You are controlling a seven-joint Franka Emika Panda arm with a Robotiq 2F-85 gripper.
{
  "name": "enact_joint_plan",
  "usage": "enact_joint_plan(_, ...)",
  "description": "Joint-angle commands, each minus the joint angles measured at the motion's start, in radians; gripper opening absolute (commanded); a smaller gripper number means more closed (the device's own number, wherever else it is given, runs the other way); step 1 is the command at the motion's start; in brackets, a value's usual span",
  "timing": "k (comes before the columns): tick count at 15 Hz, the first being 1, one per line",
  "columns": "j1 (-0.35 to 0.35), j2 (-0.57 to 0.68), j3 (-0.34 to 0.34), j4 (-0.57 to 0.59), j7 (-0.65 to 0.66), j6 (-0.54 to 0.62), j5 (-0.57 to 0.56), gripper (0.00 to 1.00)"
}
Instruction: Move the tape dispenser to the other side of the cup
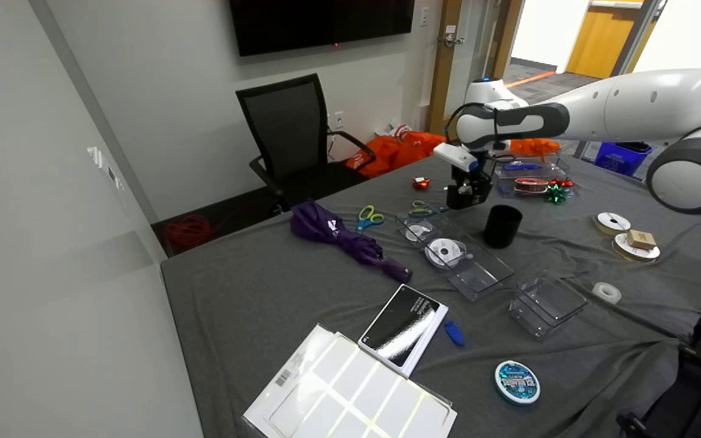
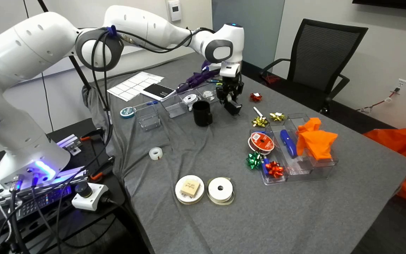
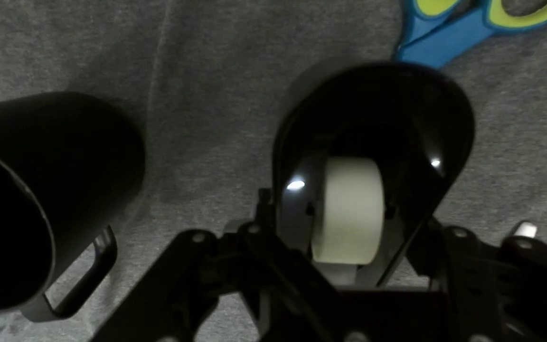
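The black tape dispenser [image 3: 378, 99], with a whitish tape roll inside, fills the middle of the wrist view. It also shows in both exterior views [image 1: 465, 198] [image 2: 233, 108], partly hidden by the gripper. My gripper [image 3: 344, 223] has one finger against each side of the dispenser, with no visible gap, and looks shut on it. The gripper also shows in both exterior views [image 1: 471, 175] [image 2: 229, 92]. I cannot tell whether the dispenser touches the cloth. The black cup [image 3: 79, 147] with a handle stands upright beside it, apart, also in both exterior views [image 1: 502, 226] [image 2: 201, 113].
Blue and yellow scissors [image 3: 444, 42] lie near the dispenser. A clear tray [image 1: 478, 280] with white rolls lies beside the cup. Another clear bin [image 1: 548, 304] stands nearby. A clear organizer [image 2: 303, 171] holds ribbon and an orange cloth. A purple umbrella [image 1: 344, 240] lies beyond the tray.
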Motion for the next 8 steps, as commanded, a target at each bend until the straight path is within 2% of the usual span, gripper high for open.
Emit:
enact_joint_plan(1,-0.019,0.051,0.002,0.128,-0.014,-0.091,-0.032,0.76)
enact_joint_plan(2,-0.021,0.057,0.003,0.141,-0.017,-0.101,-0.038,0.89)
enact_joint_plan(4,-0.020,0.055,-0.003,0.149,-0.027,-0.111,-0.039,0.98)
enact_joint_plan(8,-0.024,0.048,-0.002,0.161,-0.055,-0.098,-0.038,1.00)
